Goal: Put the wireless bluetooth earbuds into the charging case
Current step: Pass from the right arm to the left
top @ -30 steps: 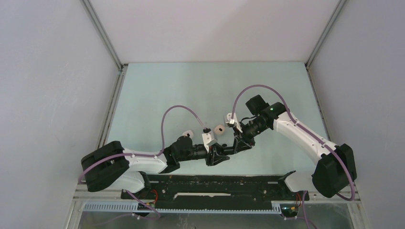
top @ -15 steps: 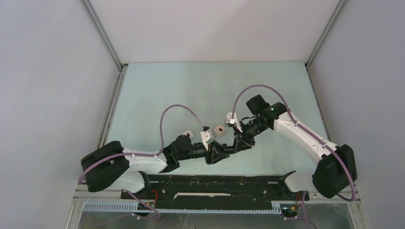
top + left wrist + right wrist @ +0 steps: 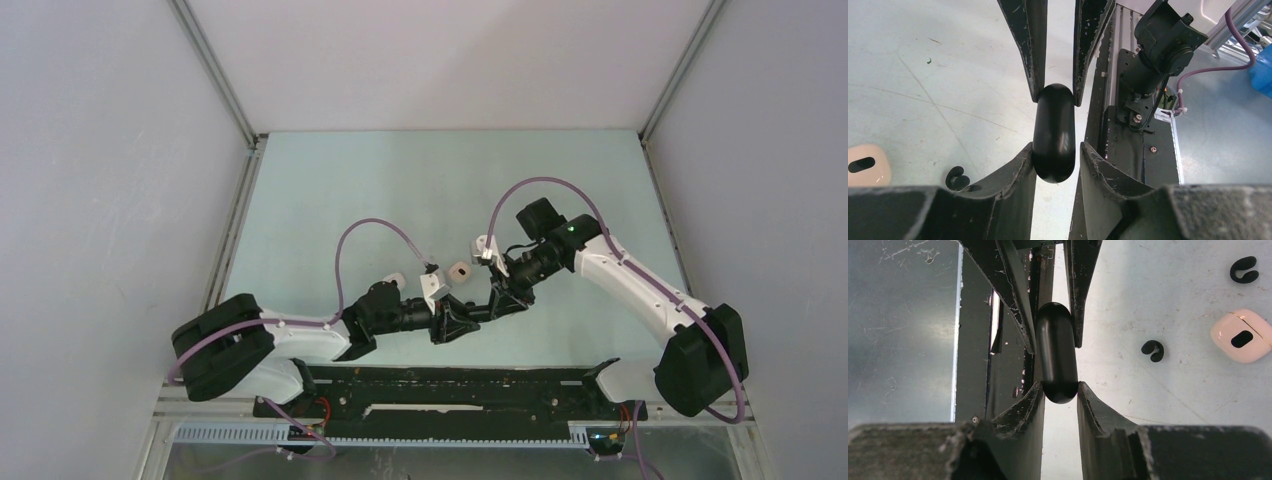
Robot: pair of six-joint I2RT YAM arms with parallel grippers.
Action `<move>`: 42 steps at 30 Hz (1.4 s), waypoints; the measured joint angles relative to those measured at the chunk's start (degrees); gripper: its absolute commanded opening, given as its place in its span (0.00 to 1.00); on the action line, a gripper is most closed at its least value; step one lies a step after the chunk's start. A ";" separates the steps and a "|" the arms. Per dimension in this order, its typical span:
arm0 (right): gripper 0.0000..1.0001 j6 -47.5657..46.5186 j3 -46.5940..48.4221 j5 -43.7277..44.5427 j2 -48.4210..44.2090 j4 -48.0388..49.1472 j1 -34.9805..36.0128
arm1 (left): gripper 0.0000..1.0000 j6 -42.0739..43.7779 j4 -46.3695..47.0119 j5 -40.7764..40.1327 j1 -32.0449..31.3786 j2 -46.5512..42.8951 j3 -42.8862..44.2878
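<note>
A black pebble-shaped charging case (image 3: pixel 1054 135) is between both grippers near the table's front middle. My left gripper (image 3: pixel 1055 147) is open around its near end, and my right gripper (image 3: pixel 1059 385) grips the other end (image 3: pixel 1056 355). In the top view the left gripper (image 3: pixel 455 325) and right gripper (image 3: pixel 497 300) meet tip to tip. Two small black C-shaped earbuds (image 3: pixel 1153 350) (image 3: pixel 1244 270) lie loose on the table. One black earbud (image 3: pixel 957 177) shows beside my left finger. A pinkish-beige closed case (image 3: pixel 1243 336) lies nearby, also in the left wrist view (image 3: pixel 865 165).
The beige case (image 3: pixel 459 270) and a second whitish case (image 3: pixel 394 281) lie just behind the grippers. A black rail (image 3: pixel 450 385) runs along the near table edge, right under the grippers. Grey walls enclose the pale table (image 3: pixel 420 180).
</note>
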 measured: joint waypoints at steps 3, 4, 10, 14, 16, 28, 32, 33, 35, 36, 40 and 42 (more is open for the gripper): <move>0.11 0.00 0.00 0.00 -0.13 -0.02 -0.26 | 0.41 0.00 -0.02 0.13 0.00 0.13 0.00; 0.10 0.00 0.00 0.00 -0.17 -0.02 -0.39 | 0.42 0.00 -0.02 0.11 0.00 0.13 0.00; 0.10 0.00 0.00 -0.04 -0.39 -0.04 -0.83 | 0.40 -0.02 -0.02 0.11 0.02 0.15 0.00; 0.11 0.00 0.00 -0.13 -0.50 -0.11 -0.98 | 0.36 -0.02 -0.02 0.09 0.04 0.15 0.00; 0.11 0.00 -0.02 -0.28 -0.50 -0.26 -0.98 | 0.33 -0.02 -0.02 0.09 0.11 0.15 0.00; 0.26 -0.02 0.00 -0.35 -0.50 -0.28 -0.98 | 0.01 -0.09 -0.02 0.39 0.15 0.17 0.00; 0.36 0.37 0.00 -0.55 -0.50 -0.33 -0.98 | 0.00 0.02 0.22 0.98 0.26 0.17 0.00; 0.38 0.72 0.00 -0.70 -0.50 -0.35 -0.98 | 0.00 0.04 0.35 1.09 0.26 0.17 0.00; 0.40 1.27 0.00 -0.96 -0.50 -0.28 -1.01 | 0.00 0.09 0.83 1.36 0.24 0.17 -0.07; 0.40 1.51 0.00 -1.09 -0.50 -0.22 -1.07 | 0.00 0.11 1.07 1.49 0.24 0.17 -0.17; 0.41 3.72 0.00 -1.64 -0.50 0.24 -1.60 | 0.00 0.68 1.92 1.75 0.24 0.17 -0.37; 0.41 5.16 0.00 -2.08 -0.50 0.50 -2.25 | 0.00 1.11 2.19 1.73 0.24 0.17 -0.37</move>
